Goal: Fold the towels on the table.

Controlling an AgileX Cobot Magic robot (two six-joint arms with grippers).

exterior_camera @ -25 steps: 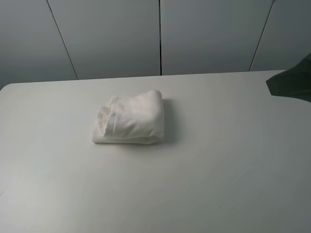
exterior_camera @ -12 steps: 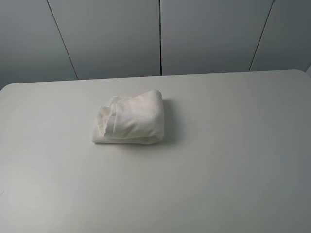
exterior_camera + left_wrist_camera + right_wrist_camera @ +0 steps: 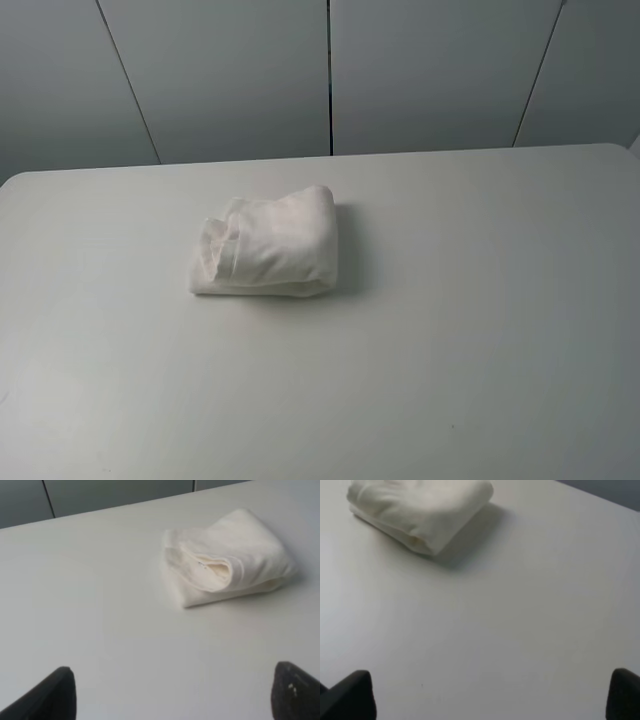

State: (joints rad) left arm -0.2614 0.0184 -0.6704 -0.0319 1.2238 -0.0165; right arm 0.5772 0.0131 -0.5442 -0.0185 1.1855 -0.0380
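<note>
Both tools wide apart, holding nothing: left tool (image 3: 172,695) and right tool (image 3: 492,695) hang over bare desk (image 3: 480,350), well clear of the towel (image 3: 267,243). Towel sits folded, left of desk centre. Overhead shows neither arm; my left wrist view shows the layered open end, right wrist the rounded fold.
</note>
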